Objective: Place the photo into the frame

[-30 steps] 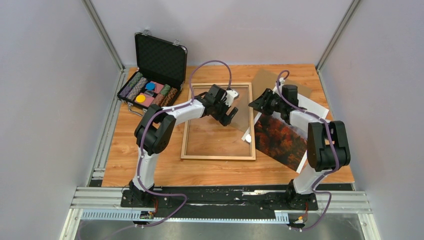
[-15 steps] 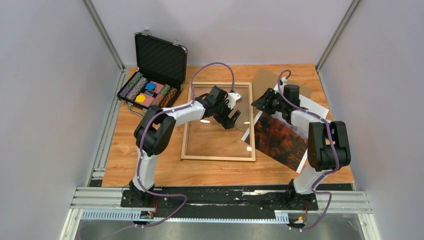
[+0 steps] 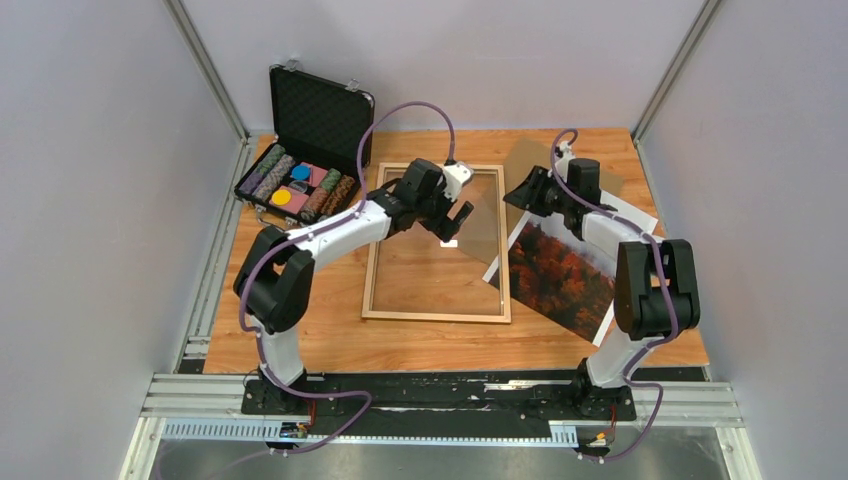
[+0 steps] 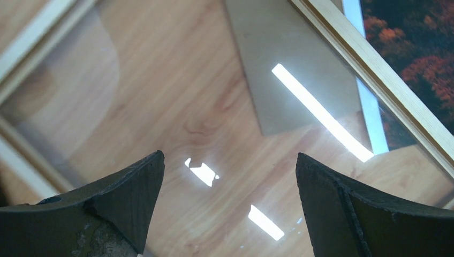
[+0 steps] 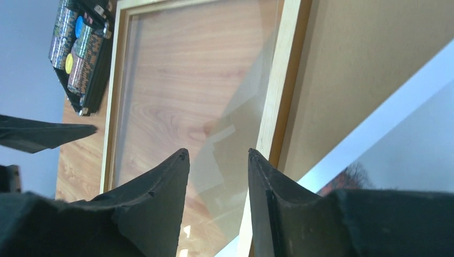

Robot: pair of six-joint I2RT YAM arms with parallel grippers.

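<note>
Grey walls stand around one wooden table (image 3: 300,340). Two robot arms reach over it from the near edge.

On the table lie one frame (image 3: 436,316), one photo (image 3: 555,275), one clear sheet (image 3: 480,215), one brown board (image 3: 528,158) and one black case (image 3: 320,115) with chips (image 3: 300,185) in it.

The frame lies flat in the middle, and you can see the wood of the table through it. The clear sheet fills the whole frame. The photo is outside the frame, on its right side, with the picture facing up. It is turned crooked. Its left corner reaches the frame's right bar, but I cannot tell if it is over or under the bar. Its far corner comes close to the table's right edge. The brown board pokes out behind the photo in the far right corner.

The case stands open in the far left corner, near the frame's far left corner.

The left gripper (image 3: 455,222) hangs above the clear sheet inside the frame, and its jaws are wide apart. The right gripper (image 3: 512,197) hangs over the frame's right bar near the far end, and its jaws are a little apart.

Bare wood shows to the left of the frame and all along the near edge.
</note>
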